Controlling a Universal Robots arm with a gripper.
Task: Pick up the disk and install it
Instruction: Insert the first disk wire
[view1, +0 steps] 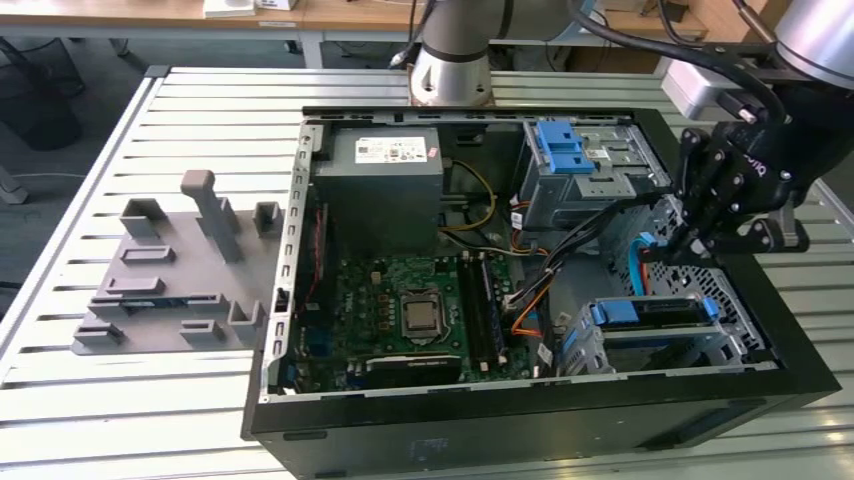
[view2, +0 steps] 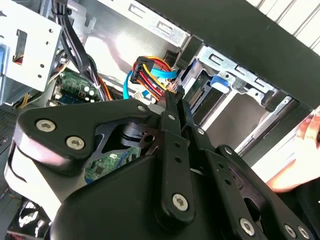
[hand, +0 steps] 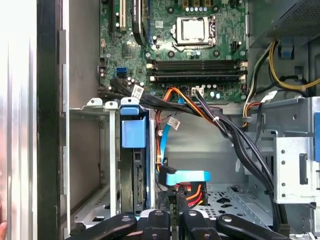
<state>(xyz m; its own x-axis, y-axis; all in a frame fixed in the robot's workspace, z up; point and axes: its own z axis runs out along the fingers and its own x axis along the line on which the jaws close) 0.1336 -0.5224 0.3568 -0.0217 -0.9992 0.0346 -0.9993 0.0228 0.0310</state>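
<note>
Black gripper (hand: 172, 212) linkages sit closest, fingers pressed together on the cable plug beside the drive cage (view1: 667, 335). Inside that cage the disk (view1: 657, 311) sits in its blue carrier, already slotted, so the cabling can reach it.

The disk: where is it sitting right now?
In the exterior view, the disk sits in the metal bay at the case's lower right, just below the gripper.
</note>
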